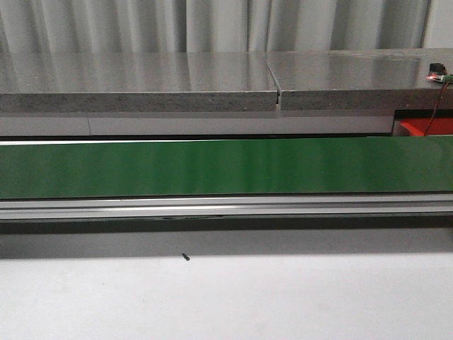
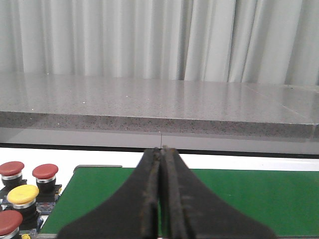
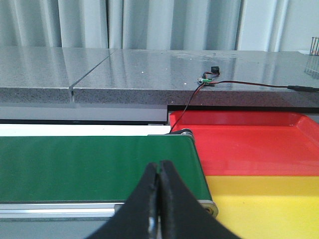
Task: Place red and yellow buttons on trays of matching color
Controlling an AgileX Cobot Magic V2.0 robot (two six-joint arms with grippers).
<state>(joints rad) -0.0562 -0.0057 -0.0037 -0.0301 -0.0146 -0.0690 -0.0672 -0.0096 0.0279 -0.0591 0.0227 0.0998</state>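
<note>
yellow button (image 2: 22, 194) beside closed left end effector (image 2: 160, 152).

Pale pleated curtains (image 1: 212, 25) behind a speckled grey stone counter (image 1: 141, 81), softly reflective.

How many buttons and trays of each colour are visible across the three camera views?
Round red push buttons: 3
Round yellow push button: 1
Red plastic tray: 1
Yellow plastic tray: 1
Total: 6
</note>
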